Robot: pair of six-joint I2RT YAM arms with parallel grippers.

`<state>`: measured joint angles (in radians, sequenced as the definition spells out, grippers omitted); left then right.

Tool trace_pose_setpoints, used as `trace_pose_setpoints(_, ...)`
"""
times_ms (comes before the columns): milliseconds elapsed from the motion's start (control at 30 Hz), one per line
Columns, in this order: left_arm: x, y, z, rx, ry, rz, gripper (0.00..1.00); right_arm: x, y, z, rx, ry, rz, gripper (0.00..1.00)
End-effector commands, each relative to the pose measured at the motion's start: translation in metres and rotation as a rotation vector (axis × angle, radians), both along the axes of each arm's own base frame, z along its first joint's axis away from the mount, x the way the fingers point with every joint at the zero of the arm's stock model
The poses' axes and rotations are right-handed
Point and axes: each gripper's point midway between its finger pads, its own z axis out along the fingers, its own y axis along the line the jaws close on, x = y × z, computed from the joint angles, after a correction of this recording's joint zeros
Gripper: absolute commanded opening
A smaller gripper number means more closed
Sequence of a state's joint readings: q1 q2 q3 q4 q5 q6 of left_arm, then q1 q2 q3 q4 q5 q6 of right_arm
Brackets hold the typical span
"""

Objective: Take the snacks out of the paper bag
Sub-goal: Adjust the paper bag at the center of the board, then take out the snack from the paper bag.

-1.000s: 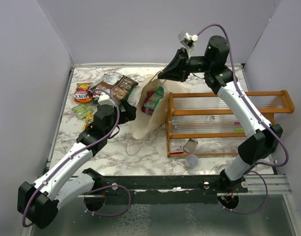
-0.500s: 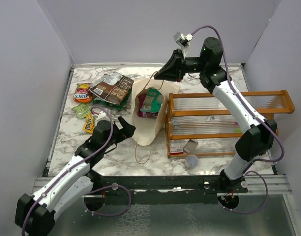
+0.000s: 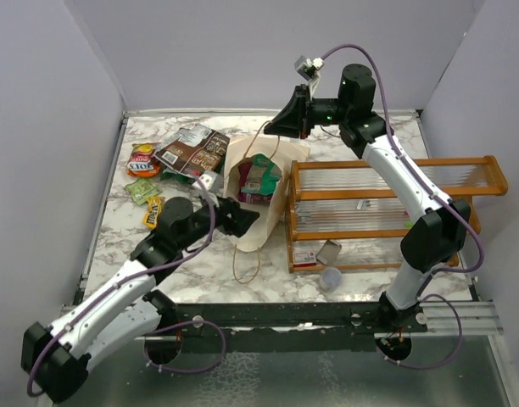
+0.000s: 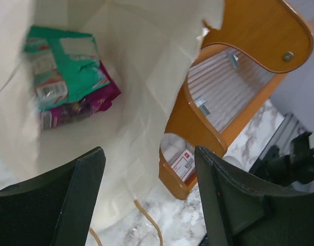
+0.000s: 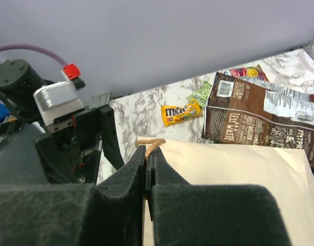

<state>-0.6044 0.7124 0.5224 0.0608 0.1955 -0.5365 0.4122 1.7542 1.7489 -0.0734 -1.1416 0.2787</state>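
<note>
The beige paper bag (image 3: 268,208) lies on the marble table with its mouth toward my left arm. Inside it lie a teal packet (image 4: 64,66) on a purple-magenta packet (image 4: 82,105); both also show in the top view (image 3: 261,180). My right gripper (image 3: 276,127) is shut on the bag's string handle (image 5: 153,144) and holds the bag's far edge up. My left gripper (image 3: 247,219) is open and empty at the bag's mouth, apart from the packets. A dark brown packet (image 3: 194,153), a red-orange one (image 3: 143,161), a green one (image 3: 141,192) and a yellow one (image 3: 153,212) lie on the table at the left.
An orange wooden rack with clear ribbed panels (image 3: 387,203) stands right of the bag. A red-and-white card (image 3: 304,257) and a grey round cap (image 3: 329,277) lie by its near side. A loose string handle (image 3: 245,267) trails in front of the bag.
My left gripper has moved right, from beside the packets on the table to the bag's mouth. My right gripper has lowered the bag's far edge a little and the bag has opened.
</note>
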Motion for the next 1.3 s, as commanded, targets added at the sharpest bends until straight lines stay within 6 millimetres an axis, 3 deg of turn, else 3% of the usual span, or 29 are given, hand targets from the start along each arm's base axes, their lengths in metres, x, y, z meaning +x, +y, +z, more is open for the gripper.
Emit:
trace_pose_setpoints(0, 0.011, -0.026, 0.014, 0.225, -0.265, -0.142, 0.69, -0.003, -0.002, -0.006, -0.002, 0.021, -0.012, 0.01)
trace_pose_setpoints(200, 0.04, -0.041, -0.015, 0.438, -0.291, -0.13, 0.49, -0.009, -0.003, 0.001, 0.022, 0.022, 0.005, 0.01)
trace_pose_setpoints(333, 0.058, -0.038, -0.02, 0.419, -0.264, -0.011, 0.29, -0.012, -0.004, 0.004, 0.03, 0.01, -0.001, 0.01)
trace_pose_setpoints(600, 0.052, -0.033, -0.024, 0.283, -0.273, 0.047, 0.26, -0.017, -0.006, 0.014, 0.052, -0.013, -0.004, 0.01)
trace_pose_setpoints(733, 0.055, -0.027, -0.029, 0.294, -0.325, 0.091, 0.23, -0.016, -0.006, 0.02, 0.093, 0.01, -0.027, 0.01)
trace_pose_setpoints(900, 0.057, -0.04, -0.031, 0.335, -0.475, 0.047, 0.24, -0.018, -0.002, 0.028, 0.153, 0.072, -0.001, 0.01)
trace_pose_setpoints(1033, 0.067, -0.047, -0.046, 0.428, -0.472, 0.075, 0.21, -0.017, -0.002, 0.03, 0.158, 0.079, -0.008, 0.01)
trace_pose_setpoints(1267, 0.078, -0.049, -0.056, 0.431, -0.447, 0.134, 0.19, -0.019, -0.004, 0.033, 0.154, 0.071, -0.018, 0.01)
